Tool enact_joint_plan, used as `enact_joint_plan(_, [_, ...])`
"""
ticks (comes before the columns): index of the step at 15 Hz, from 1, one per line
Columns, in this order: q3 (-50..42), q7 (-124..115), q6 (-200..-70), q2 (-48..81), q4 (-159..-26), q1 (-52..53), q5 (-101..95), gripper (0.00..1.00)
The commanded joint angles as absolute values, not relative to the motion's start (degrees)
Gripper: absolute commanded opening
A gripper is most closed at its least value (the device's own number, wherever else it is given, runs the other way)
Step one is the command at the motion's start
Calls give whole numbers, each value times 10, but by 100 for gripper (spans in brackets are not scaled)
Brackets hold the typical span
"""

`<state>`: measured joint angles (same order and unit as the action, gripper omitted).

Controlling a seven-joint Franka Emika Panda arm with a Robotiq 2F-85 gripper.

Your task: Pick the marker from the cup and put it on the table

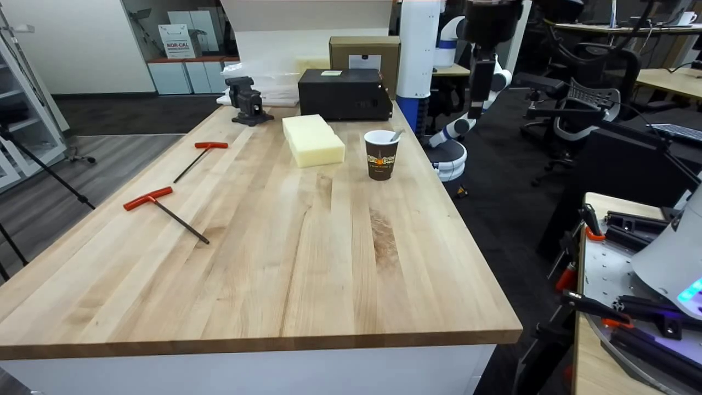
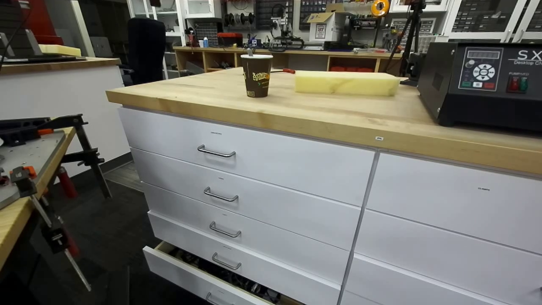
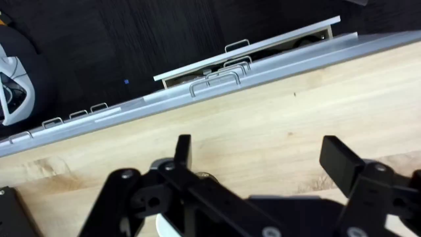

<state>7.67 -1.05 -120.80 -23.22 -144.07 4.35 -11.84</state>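
The dark brown cup (image 1: pixel 381 159) stands upright on the maple table (image 1: pixel 329 258), near its edge; it also shows in an exterior view (image 2: pixel 257 78). The marker leans inside it, only its grey end (image 1: pixel 396 135) above the rim; that end also shows in an exterior view (image 2: pixel 250 51). My gripper (image 1: pixel 477 109) is raised, apart from the cup, toward the drawer side. In the wrist view my gripper (image 3: pixel 258 154) is open and empty above the table. Part of the cup (image 3: pixel 206 175) shows behind one finger, which hides the rest. The marker is hidden there.
A yellow foam block (image 1: pixel 315 141) lies beside the cup. A black machine (image 1: pixel 345 96) and a black vise-like device (image 1: pixel 248 101) stand at the far end. Two red-handled T-tools (image 1: pixel 148 197) (image 1: pixel 211 145) lie across the table. A low drawer (image 2: pixel 203 275) stands open.
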Motion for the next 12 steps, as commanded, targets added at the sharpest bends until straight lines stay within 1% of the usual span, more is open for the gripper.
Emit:
enact_joint_plan(1, [76, -33, -1273, -161, -1401, 41, -118, 100])
enact_joint_plan(7, [35, -1, -1331, -27, -1315, 33, -37, 100])
enact_joint_plan(12, [21, -5, -1329, 45, -1243, 23, -15, 100])
